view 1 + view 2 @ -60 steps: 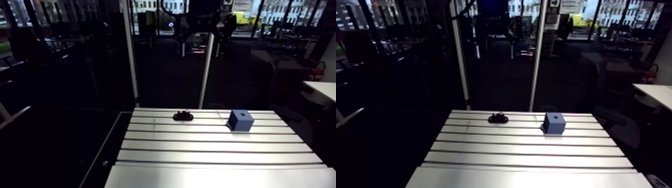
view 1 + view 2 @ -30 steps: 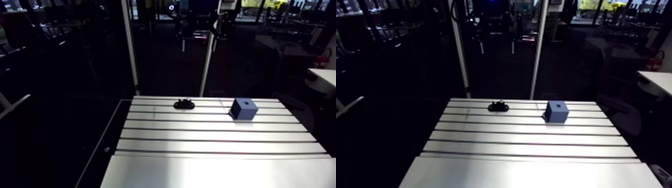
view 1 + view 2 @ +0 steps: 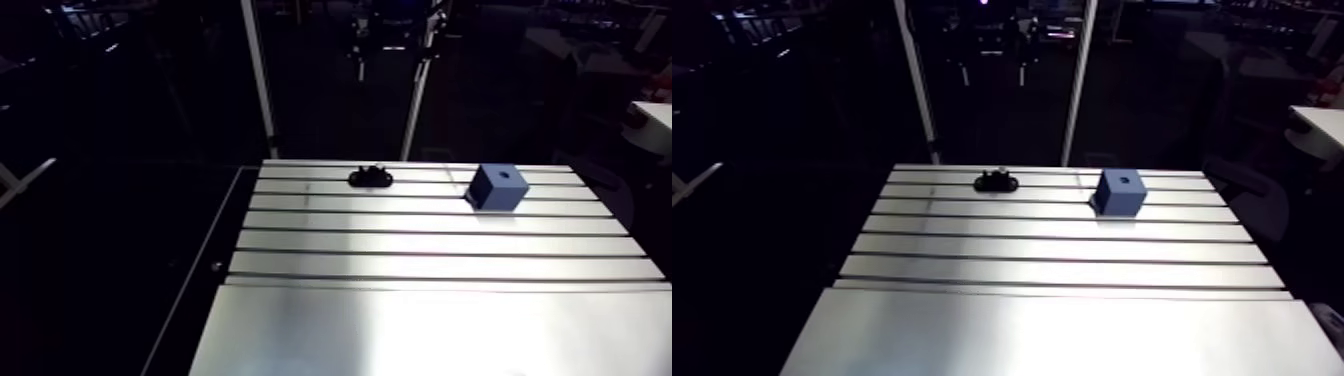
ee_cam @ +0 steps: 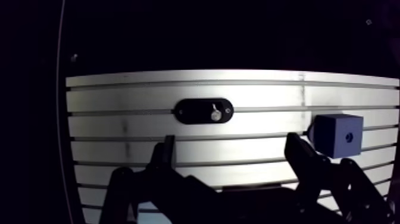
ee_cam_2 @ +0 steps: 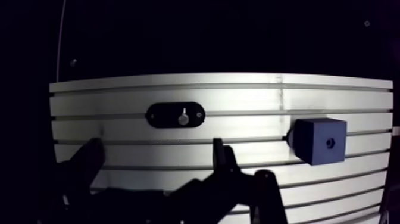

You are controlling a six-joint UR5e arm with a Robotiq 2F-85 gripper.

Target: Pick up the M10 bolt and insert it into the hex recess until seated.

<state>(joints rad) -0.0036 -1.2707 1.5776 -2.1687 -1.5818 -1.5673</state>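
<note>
The jaws stand wide apart with nothing between them, above the slotted worktop (image 3: 430,240); the M10 bolt (image 4: 215,113) sits in a black oval holder (image 4: 190,111) lying ahead of the jaws, near the worktop's far edge; the blue block (image 4: 338,135) rests on the worktop well apart from the holder, ahead of the jaws and off to one side; its hex recess (image 4: 349,136) shows as a small dark opening in one face.
</note>
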